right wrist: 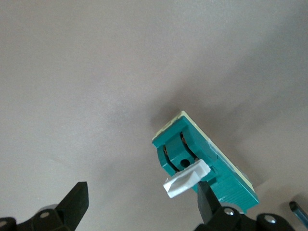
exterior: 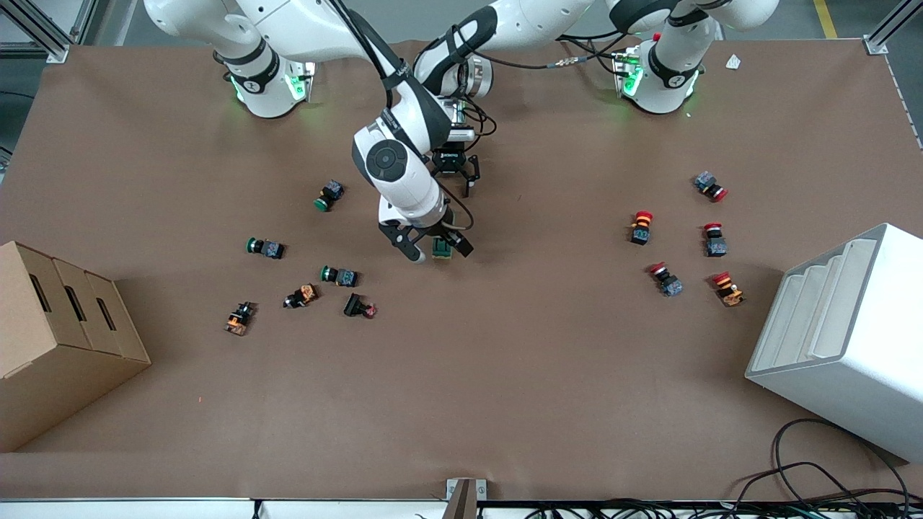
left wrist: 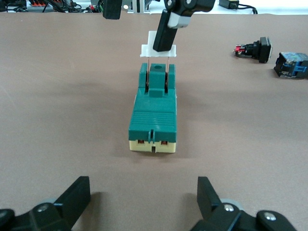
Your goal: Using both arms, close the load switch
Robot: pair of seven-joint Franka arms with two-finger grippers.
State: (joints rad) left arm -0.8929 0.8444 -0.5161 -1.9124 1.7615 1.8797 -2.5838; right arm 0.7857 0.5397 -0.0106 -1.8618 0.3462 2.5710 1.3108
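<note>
The load switch [exterior: 442, 249] lies flat on the brown surface [exterior: 505, 375] near the middle, between the cluster of green and orange push buttons [exterior: 339, 275] toward the right arm's end and the red-capped buttons [exterior: 640, 227] toward the left arm's end. Its white lever [left wrist: 159, 50] stands raised off the green body, so the switch is not yet closed.

The right hand [exterior: 427, 247] is down at the switch with its fingers spread wide and nothing clamped; one finger [right wrist: 211, 204] touches the white lever [right wrist: 186, 178], which looks like a push to tip the lever down, not a grasp. In the left wrist view that same dark finger [left wrist: 166, 31] rests against the top of the lever.

The left hand [exterior: 454, 176] hangs low over the surface close to the switch on the side toward the robots' bases, its fingers [left wrist: 72, 197] also wide apart and empty, lined up with the cream end of the switch body [left wrist: 154, 118]. That placement likely lets it brace or pinch the body so the switch does not slide when the lever is pressed; without such a hold, the block would probably skid across the smooth covering
</note>
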